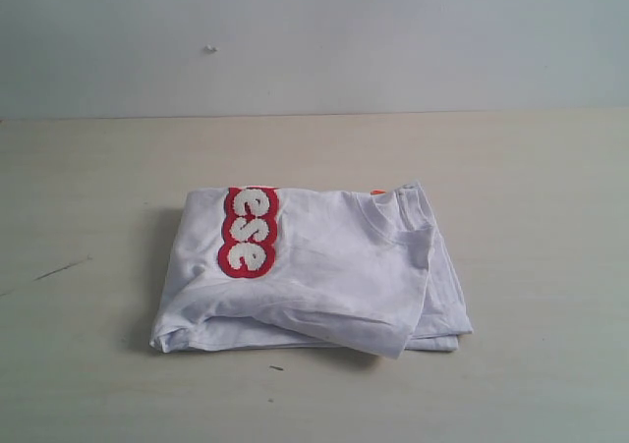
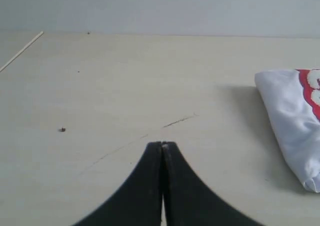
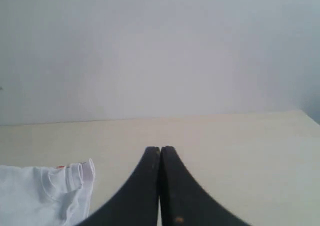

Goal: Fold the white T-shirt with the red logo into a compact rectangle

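Now the white T-shirt (image 1: pixel 324 276) lies folded (red logo (image 1: pixel 248 231) up).

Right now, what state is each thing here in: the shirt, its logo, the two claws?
white T-shirt: folded into a rough rectangle, lying wrinkled on the table.
red logo: on top, facing up, only "ese" showing.
left gripper: shut, empty, clear of the shirt.
right gripper: shut, empty, clear of the shirt.
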`<state>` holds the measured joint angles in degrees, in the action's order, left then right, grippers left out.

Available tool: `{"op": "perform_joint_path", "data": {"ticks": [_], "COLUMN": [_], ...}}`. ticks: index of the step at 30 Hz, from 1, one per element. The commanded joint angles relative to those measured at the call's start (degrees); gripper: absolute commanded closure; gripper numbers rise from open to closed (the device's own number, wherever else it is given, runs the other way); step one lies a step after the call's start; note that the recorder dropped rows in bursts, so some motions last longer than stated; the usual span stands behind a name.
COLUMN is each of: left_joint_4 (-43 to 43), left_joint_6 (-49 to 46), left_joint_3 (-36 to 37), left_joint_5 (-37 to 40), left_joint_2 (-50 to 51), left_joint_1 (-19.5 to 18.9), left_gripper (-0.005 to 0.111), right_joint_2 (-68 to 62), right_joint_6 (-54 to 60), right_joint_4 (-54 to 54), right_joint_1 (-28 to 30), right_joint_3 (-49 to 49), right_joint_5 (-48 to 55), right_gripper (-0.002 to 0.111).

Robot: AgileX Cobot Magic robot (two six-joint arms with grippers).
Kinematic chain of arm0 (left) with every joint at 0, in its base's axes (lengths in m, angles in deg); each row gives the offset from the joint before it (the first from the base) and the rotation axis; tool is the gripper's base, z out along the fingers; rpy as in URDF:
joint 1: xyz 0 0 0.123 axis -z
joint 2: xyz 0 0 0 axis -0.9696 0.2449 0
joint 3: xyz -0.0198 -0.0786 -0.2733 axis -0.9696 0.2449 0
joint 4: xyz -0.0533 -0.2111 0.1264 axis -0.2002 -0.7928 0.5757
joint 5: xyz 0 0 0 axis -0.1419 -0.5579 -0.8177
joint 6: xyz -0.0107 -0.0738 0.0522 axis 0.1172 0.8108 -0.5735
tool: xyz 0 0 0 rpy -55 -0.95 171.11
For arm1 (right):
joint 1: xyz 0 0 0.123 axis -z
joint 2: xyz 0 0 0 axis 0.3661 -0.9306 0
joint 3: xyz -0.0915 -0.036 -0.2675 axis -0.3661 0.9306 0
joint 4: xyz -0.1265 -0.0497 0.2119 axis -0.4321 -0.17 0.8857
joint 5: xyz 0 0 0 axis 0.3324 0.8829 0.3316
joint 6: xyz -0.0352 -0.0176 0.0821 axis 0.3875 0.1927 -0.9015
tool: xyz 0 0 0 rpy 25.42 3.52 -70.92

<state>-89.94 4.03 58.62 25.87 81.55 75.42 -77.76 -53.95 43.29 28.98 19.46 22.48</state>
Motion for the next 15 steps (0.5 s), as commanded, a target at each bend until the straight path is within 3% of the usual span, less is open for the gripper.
{"op": "perform_joint_path", "data": {"ticks": [1,8,15], "left_joint_4": [0.00,0.00,0.00], "left_joint_6": [0.26,0.26,0.26], "left_joint_3": [-0.03,-0.03,-0.03], "left_joint_5": [-0.71,-0.71,-0.71], "left_joint_2": [-0.28,-0.28,-0.28], "left_joint_1": [-0.23,-0.23,-0.23], "left_gripper": [0.107,0.107,0.107], "right_joint_2": [0.17,0.17,0.17], "right_joint_6": [-0.51,-0.51,-0.51], "right_joint_4": [-1.28,-3.84,-4.10], "right_joint_1": [0.45,0.45,0.45], "right_joint_3": [3.77,10.51,15.62], "right_joint_5": [-3.62,-10.45,-10.84], "right_gripper": [0.108,0.108,0.108]}}
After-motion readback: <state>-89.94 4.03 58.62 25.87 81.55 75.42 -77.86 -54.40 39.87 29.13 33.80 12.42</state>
